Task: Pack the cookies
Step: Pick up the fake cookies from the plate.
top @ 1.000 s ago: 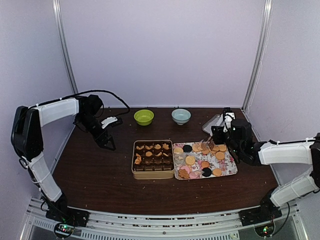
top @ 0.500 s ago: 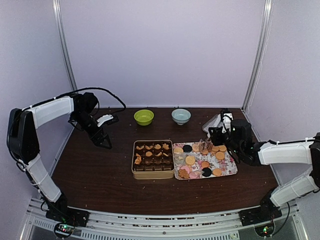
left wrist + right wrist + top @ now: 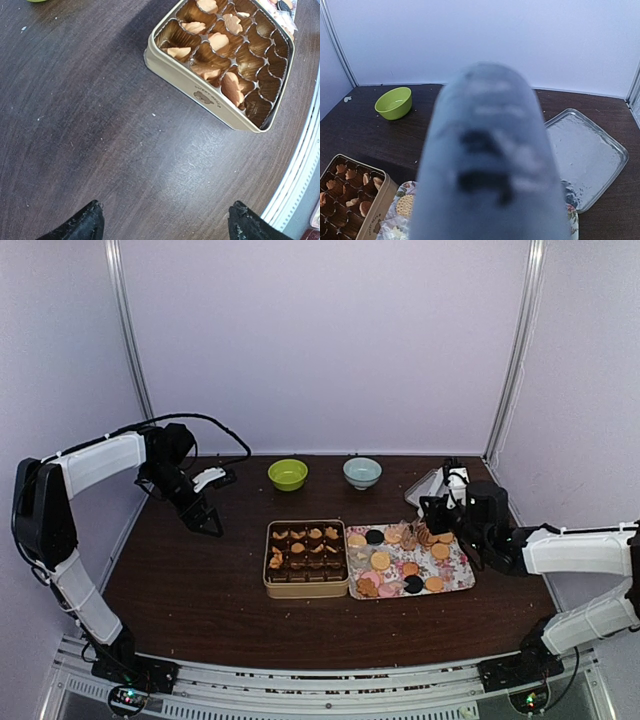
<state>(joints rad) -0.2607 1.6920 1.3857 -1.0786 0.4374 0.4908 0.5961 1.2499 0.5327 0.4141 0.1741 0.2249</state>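
In the top view, most of the cookies (image 3: 380, 561) lie loose on a flowered tray (image 3: 458, 582), touching the right side of a tan tin (image 3: 306, 588) whose cups hold a few more. The right gripper (image 3: 424, 532) hangs over the tray's far edge; its opening cannot be told from here. The left gripper (image 3: 208, 524) hangs well above the bare table (image 3: 200, 600), well left of the tin. A green bowl (image 3: 287, 474) and a pale blue bowl (image 3: 362, 472) stand at the back.

The left wrist view shows its fingertips (image 3: 85, 225) spread wide with nothing between them, and tan cookies in the tin's cups.

In the right wrist view a blurred grey shape (image 3: 485, 160) hides the fingers, so their state stays unclear. A silvery lid (image 3: 585, 155) lies to the right.
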